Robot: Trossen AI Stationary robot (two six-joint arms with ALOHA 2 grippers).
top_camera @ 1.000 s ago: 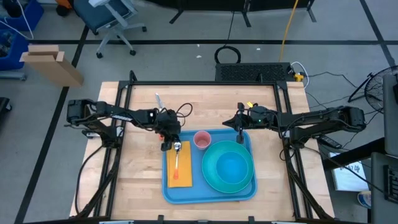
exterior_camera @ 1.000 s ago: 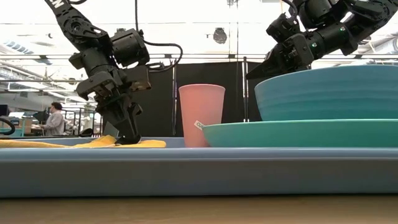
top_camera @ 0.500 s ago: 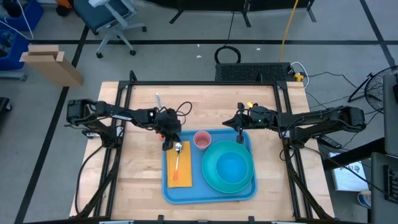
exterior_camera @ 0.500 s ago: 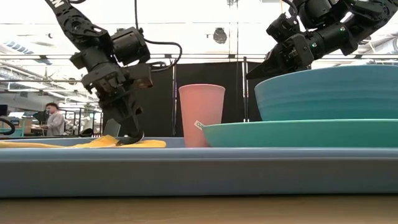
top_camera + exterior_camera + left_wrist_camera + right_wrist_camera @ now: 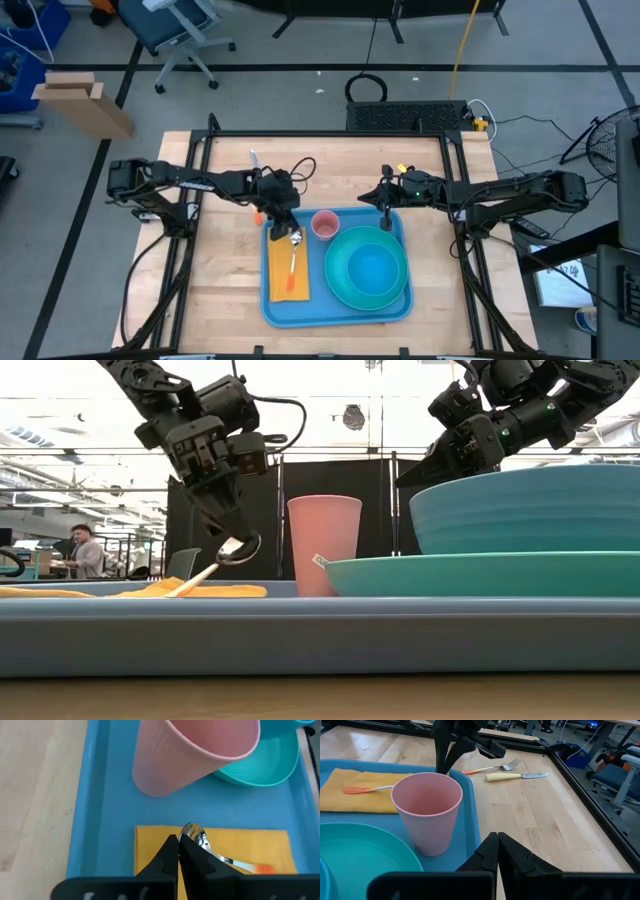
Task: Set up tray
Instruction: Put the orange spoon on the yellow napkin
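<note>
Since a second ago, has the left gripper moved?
Yes. The left gripper, shut on the spoon, has risen off the yellow napkin and shifted toward the pink cup.

— What colours lie under my left gripper (image 5: 284, 226)?

— Your fingers are black. The tray (image 5: 275, 306) is plain blue, and the napkin (image 5: 281, 280) on it is yellow-orange.

— And the spoon (image 5: 293, 257)?

— Silver bowl, orange handle. At three o'clock from it, the cup (image 5: 325, 224) is pale pink with fine ribbing; the bowl (image 5: 372, 268) and plate (image 5: 336, 283) are teal.

— Off the tray?

— At eleven o'clock, an orange-handled fork (image 5: 490, 768) and a cream-handled knife (image 5: 516, 776) on light wood.
</note>
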